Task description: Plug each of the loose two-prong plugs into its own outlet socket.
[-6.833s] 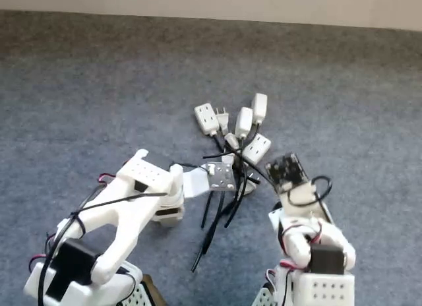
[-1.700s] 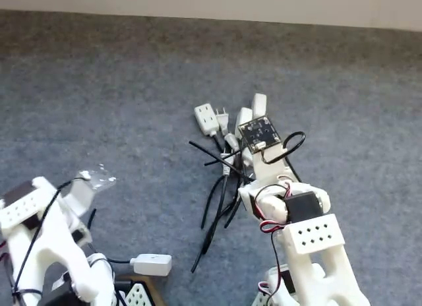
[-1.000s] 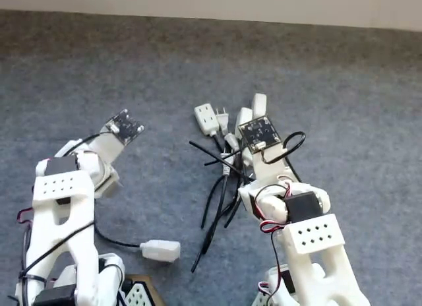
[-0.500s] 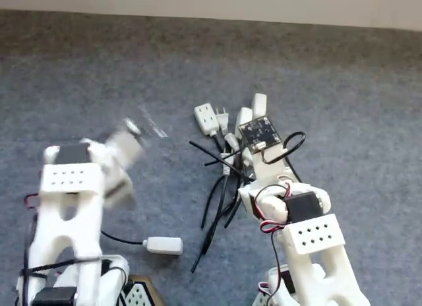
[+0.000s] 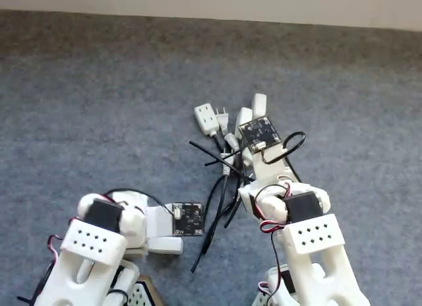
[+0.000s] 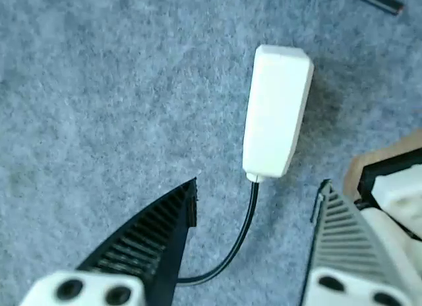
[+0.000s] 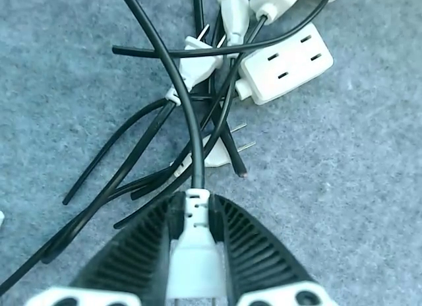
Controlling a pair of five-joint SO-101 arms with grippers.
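Setting: Two white robot arms stood side by side over a grey-blue carpet [image 5: 99, 88], with a tangle of black cords [image 5: 221, 187] lying between them.

Left gripper: The left gripper [image 6: 257, 187] hung low over the carpet near the arm's own base, its jaws spread wide and holding nothing.

Socket block: A white socket block [image 6: 275, 111] lay flat on the carpet just past the open fingertips. Its black lead [image 6: 241, 233] curled back between the jaws (the slotted face could not be seen from there). From above, the block peeked out from under that arm's wrist.

Right gripper: The right gripper [image 7: 196, 204] was clamped on a white plug [image 7: 196, 253]. The plug's cord ran out past the fingertips and across the pile. Its prongs were hidden.

Loose plug: A white two-prong plug [image 7: 214, 154] lay among the cords just ahead of the right gripper, prongs bare.

Triple socket: A white three-way socket [image 7: 285, 61] lay face up beyond it, with every slot open.

Far end of the pile: From above, another white socket [image 5: 206, 119] lay with a small plug [image 5: 222, 119] just beside it. Two more white blocks [image 5: 259, 106] lay past the right arm's wrist.
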